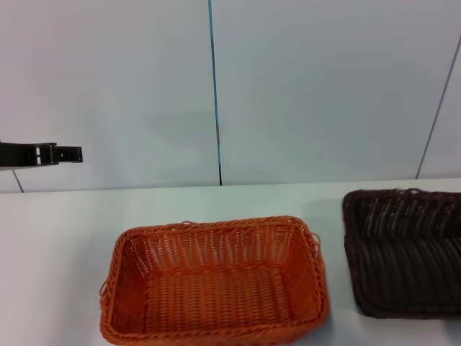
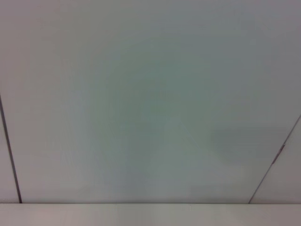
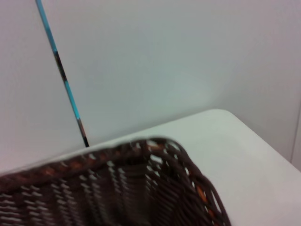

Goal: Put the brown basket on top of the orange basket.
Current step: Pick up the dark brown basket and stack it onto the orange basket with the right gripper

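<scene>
1. The orange basket (image 1: pixel 213 283) sits nearest in the head view, at about 6 o'clock, flat on the white tabletop (image 1: pixel 57 231) with its open side up and nothing inside it.
2. The brown basket (image 1: pixel 405 251) lies at about 4 o'clock, to the right of the orange one and apart from it, with a strip of bare tabletop between their rims. Its right side runs out of the head view.
3. The right wrist view looks from close above into one corner of the brown basket (image 3: pixel 141 188), with the tabletop's rounded corner (image 3: pixel 225 136) beyond it. The right end effector itself shows in no view, so whether it is released or clenched cannot be told, nor whether it touches the basket.
4. The left end effector (image 1: pixel 68 154) hangs at about 10 o'clock, at the left edge, raised above the tabletop in front of the wall (image 1: pixel 324 86). It holds nothing and is well apart from both baskets; its opening cannot be told.
5. Farthest back, a thin blue strip (image 1: pixel 214 79) runs down the wall at about 12 o'clock.
</scene>
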`<state>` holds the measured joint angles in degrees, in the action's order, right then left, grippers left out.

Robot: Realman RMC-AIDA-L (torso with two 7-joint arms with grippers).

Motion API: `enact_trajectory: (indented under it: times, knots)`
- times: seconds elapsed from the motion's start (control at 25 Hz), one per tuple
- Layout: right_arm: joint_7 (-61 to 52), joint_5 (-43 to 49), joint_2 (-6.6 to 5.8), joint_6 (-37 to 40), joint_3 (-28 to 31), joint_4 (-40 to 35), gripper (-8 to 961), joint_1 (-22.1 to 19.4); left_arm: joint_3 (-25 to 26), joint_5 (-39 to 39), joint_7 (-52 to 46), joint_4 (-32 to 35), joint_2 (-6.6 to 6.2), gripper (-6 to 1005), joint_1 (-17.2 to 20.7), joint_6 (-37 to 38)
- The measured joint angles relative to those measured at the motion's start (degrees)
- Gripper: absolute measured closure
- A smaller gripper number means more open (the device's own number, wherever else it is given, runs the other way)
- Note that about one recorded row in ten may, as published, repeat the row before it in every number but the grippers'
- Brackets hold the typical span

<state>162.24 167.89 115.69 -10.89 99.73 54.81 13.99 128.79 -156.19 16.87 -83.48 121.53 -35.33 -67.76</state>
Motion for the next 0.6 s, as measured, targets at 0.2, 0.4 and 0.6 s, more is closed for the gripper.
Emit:
enact_trajectory:
  times: [0.2,0.4,0.6]
  knots:
    - [0.01,0.03,-0.34,-0.89,-0.26,1.07,671,0.6,0.15,0.0,-0.09,0.38,-0.27,71,0.18,0.01]
    - [0.01,0.06,-0.19,-0.53,-0.65,1.54,752,0.72,0.41,-0.03,-0.23,0.5,-0.41,71,0.52,-0.06]
    - [0.01,0.07,-0.1,-0.3,-1.23,1.36,753,0.69,0.49,-0.23,-0.26,0.52,-0.65,71,0.57,-1.02]
